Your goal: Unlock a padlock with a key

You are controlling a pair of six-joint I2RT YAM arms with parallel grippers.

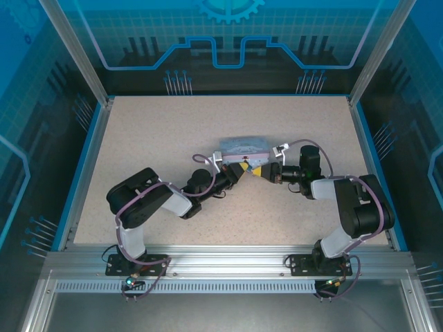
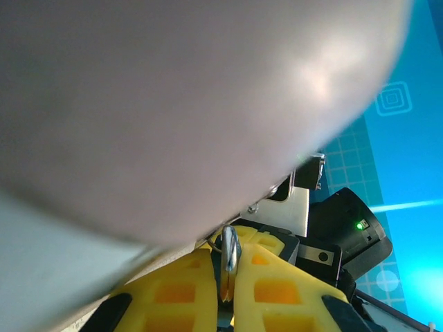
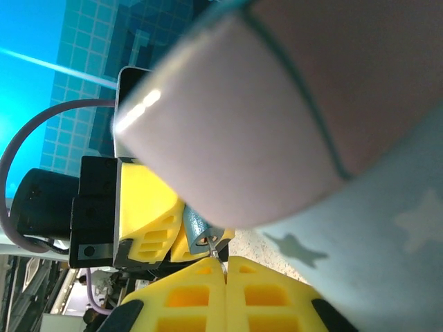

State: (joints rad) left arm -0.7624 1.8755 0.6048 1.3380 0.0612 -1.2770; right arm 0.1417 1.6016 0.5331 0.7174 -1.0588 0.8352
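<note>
Ribbed yellow left gripper (image 2: 227,277) clamps rounded teal padlock (image 3: 196,228); right gripper (image 3: 225,273) pinches thin metal key (image 3: 219,261), tip at the padlock's keyhole.

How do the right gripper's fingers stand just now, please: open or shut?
Shut: the right wrist view shows the right gripper, its yellow fingers pressed together, a thin key pinched at their tips near the padlock.

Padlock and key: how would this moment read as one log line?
left end effector: shut on padlock | right end effector: shut on key | key tip at keyhole, insertion unclear
</note>
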